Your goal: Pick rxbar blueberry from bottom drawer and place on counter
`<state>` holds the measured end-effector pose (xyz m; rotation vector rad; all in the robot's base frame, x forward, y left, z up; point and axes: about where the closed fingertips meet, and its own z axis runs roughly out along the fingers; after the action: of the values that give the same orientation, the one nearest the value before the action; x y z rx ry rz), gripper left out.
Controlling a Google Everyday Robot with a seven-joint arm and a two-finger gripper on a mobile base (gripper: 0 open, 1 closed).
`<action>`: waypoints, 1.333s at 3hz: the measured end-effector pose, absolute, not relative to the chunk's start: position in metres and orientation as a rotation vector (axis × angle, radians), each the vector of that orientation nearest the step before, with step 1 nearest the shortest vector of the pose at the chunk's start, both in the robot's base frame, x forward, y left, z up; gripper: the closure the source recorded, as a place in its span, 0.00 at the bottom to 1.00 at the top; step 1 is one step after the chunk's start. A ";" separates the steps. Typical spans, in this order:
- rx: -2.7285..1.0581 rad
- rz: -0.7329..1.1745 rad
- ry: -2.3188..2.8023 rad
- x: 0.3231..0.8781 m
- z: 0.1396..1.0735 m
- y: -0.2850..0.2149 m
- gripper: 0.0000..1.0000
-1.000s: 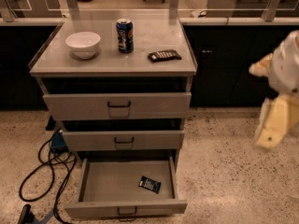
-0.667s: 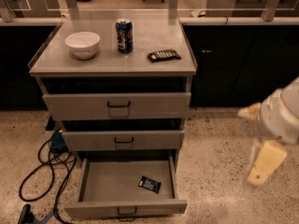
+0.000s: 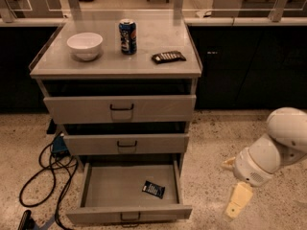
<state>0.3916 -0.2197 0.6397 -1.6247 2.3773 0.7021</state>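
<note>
Claw [image 3: 238,201] has dropped lower, right of bottom drawer [image 3: 129,215].

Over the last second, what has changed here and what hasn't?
The robot's cream end effector swung down and slightly left, to the right of the open grey metal bottom drawer. Nothing was grasped. The small navy-blue wrapped bar in it, and the white bowl, blue can and dark bar on the pale-grey cabinet top, stayed put.

Plastic claw [image 3: 237,199] beside metal bottom drawer [image 3: 98,215]
</note>
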 end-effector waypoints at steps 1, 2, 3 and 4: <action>-1.552 0.750 2.402 0.428 0.574 -0.215 0.00; -1.548 0.785 2.408 0.425 0.562 -0.212 0.00; -1.525 0.834 2.395 0.425 0.554 -0.209 0.00; -1.473 0.858 2.275 0.422 0.552 -0.180 0.00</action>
<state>0.4220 -0.1799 0.5517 -1.4729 2.2751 0.8576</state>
